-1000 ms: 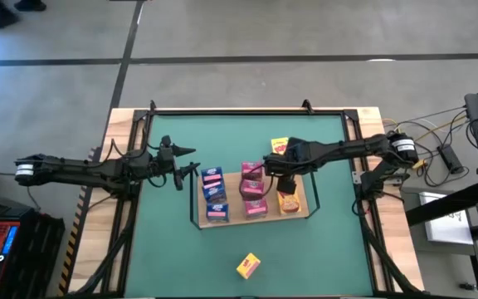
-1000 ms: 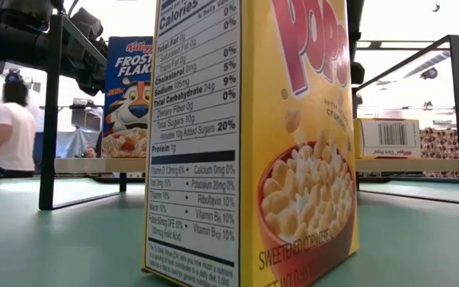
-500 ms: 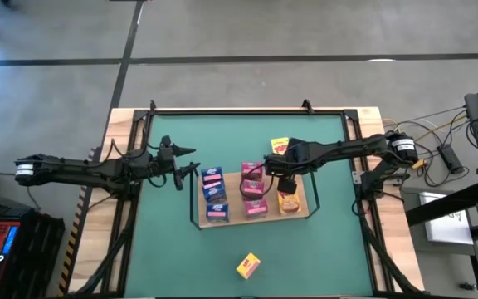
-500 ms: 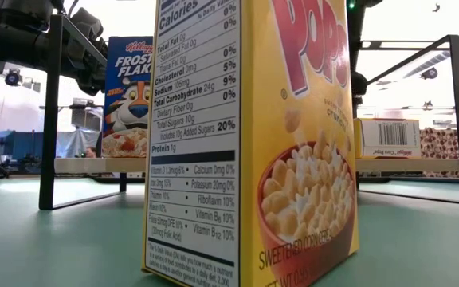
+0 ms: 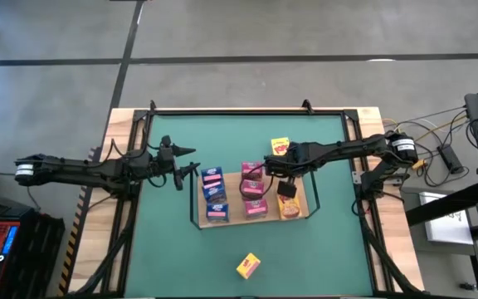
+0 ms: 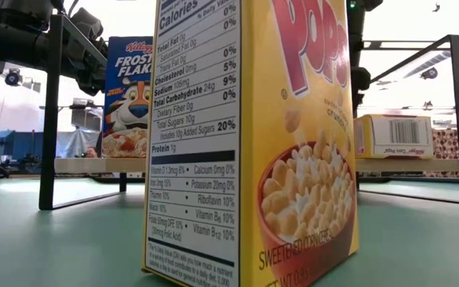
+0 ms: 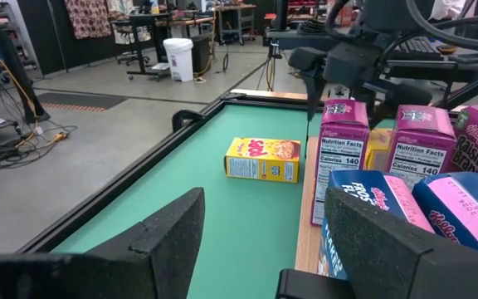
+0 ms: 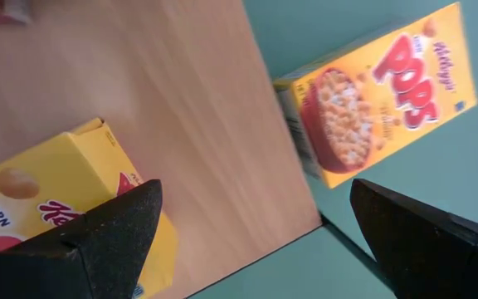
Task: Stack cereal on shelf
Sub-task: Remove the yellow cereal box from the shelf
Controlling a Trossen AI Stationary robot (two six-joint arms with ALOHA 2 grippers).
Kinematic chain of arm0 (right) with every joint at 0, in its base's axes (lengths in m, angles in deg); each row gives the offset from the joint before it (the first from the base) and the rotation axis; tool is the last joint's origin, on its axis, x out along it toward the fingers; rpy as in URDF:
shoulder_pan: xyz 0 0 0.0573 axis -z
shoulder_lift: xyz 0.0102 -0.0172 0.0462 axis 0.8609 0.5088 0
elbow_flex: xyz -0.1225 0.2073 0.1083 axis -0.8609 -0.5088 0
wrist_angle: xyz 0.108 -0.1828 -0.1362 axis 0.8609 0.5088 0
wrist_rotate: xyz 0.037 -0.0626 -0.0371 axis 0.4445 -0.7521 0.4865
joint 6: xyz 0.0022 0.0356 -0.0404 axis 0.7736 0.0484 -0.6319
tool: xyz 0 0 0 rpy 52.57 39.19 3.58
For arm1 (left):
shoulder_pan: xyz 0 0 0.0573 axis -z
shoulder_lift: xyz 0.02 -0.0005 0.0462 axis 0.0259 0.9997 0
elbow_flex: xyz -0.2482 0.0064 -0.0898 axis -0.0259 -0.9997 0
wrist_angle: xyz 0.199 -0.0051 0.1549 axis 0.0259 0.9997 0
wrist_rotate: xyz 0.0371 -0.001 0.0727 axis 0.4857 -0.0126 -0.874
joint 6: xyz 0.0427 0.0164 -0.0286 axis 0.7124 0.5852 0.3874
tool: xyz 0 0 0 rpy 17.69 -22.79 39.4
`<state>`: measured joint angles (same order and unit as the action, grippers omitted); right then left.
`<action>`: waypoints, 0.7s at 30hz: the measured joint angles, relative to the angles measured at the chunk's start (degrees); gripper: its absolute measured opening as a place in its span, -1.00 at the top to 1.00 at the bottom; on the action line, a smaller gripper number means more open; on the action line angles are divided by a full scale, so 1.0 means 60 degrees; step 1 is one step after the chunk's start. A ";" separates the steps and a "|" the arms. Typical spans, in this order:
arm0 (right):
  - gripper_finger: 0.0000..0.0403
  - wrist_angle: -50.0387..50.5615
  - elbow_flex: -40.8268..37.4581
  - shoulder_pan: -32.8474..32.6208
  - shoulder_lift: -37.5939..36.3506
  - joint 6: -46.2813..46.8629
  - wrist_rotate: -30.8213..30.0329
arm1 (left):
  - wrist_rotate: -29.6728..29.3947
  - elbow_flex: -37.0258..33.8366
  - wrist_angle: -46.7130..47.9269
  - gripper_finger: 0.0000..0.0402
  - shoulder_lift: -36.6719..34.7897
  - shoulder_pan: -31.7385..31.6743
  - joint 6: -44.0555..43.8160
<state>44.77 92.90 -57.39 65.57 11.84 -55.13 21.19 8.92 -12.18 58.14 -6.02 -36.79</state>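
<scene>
Fingers (image 8: 110, 228) of right gripper (image 5: 285, 184) spread wide, holding nothing, up over the right end of the shelf (image 5: 232, 218). Fingers (image 7: 173, 228) of left gripper (image 5: 181, 173) apart too, empty, waiting just off the shelf's left end.

Green table (image 5: 164, 241) under it all. Light wood shelf flat in the middle, black rails at the edges.

On the shelf:
- blue cereal boxes (image 5: 215, 195) at the left
- pink boxes (image 5: 254, 191) in the middle
- 1 yellow box (image 5: 289, 205) at the right, below the open right gripper

Off the shelf, 2 more yellow boxes:
- 1 flat on the table (image 5: 280, 147), just past the far edge
- 1 alone (image 5: 248, 266), near the front of the table
</scene>
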 joint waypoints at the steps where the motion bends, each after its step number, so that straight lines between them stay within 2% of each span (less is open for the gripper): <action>1: -0.88 -0.0002 0.0001 0.0000 0.0000 0.0001 0.0143 | 0.0001 0.0000 -0.0003 -0.16 0.0000 0.0000 0.0000; 10: -0.88 0.0052 0.0001 -0.0198 0.0000 0.0653 0.1027 | -0.0003 -0.0004 0.0011 -0.16 0.0004 -0.0004 0.0000; 21: -0.88 0.0076 0.0000 -0.0525 0.0000 0.1112 0.1247 | 0.0001 -0.0004 0.0011 -0.16 0.0004 -0.0002 0.0000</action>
<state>45.23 92.90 -60.54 65.57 18.51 -47.64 21.19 8.90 -12.12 58.16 -6.03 -36.79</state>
